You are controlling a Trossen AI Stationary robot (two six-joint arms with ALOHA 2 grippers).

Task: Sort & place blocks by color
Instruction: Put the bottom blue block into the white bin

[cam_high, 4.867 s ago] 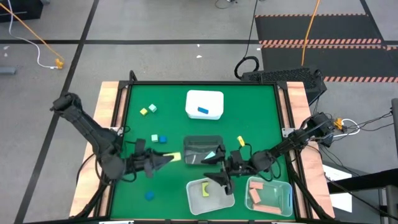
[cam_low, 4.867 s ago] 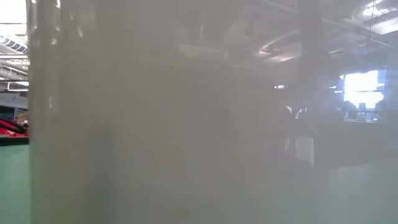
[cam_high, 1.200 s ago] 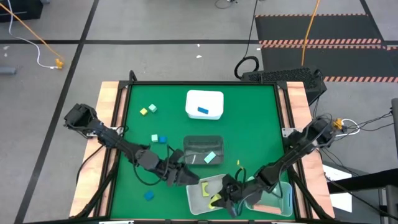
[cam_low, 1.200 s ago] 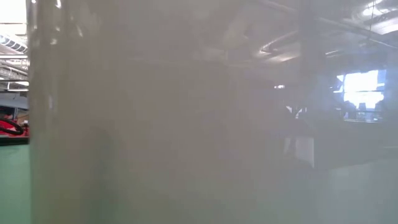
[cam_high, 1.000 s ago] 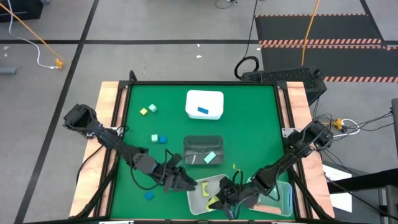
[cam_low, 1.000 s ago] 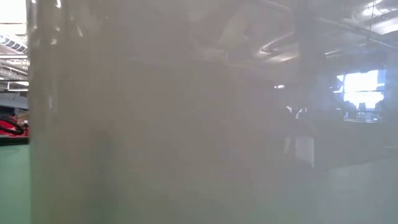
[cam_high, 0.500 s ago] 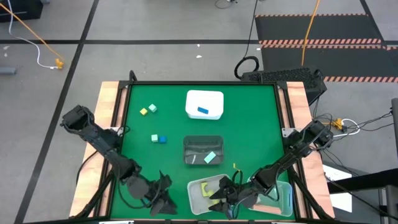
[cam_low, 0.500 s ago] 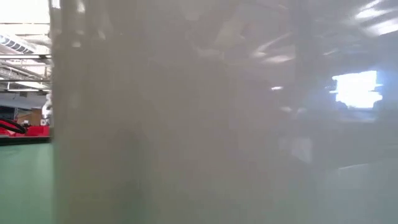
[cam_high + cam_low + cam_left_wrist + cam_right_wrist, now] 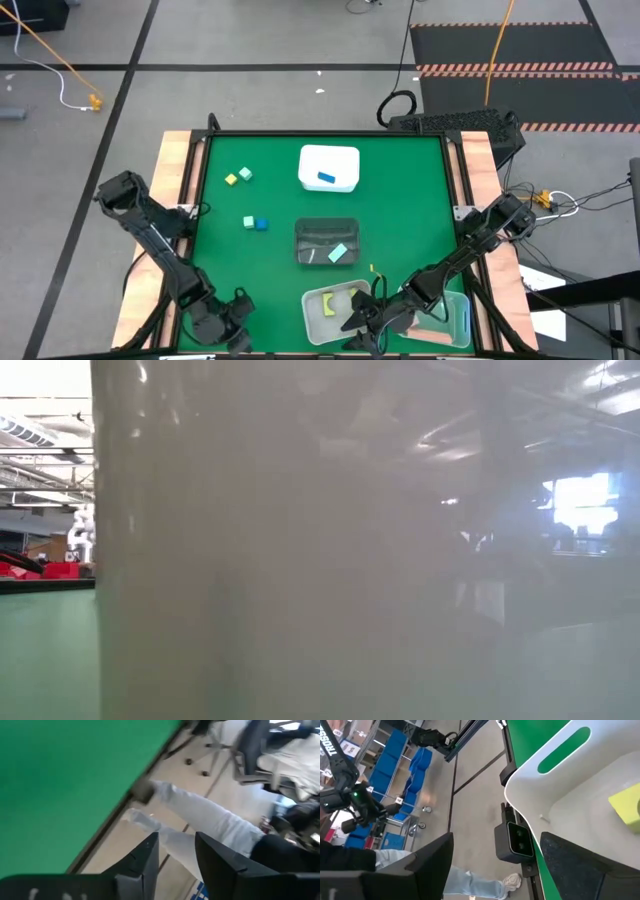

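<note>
Right gripper (image 9: 358, 322) jaws spread wide and empty over white tub (image 9: 560, 790), yellow block (image 9: 626, 806) lying released just beyond fingertips; left gripper (image 9: 175, 851) narrowly parted, nothing held, at table's near edge.

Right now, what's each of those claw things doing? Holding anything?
Left gripper: at the table's near left edge, fingers a narrow gap apart with nothing between them.
Right gripper: fingers wide open, empty, over the white tub holding a yellow block.
</note>
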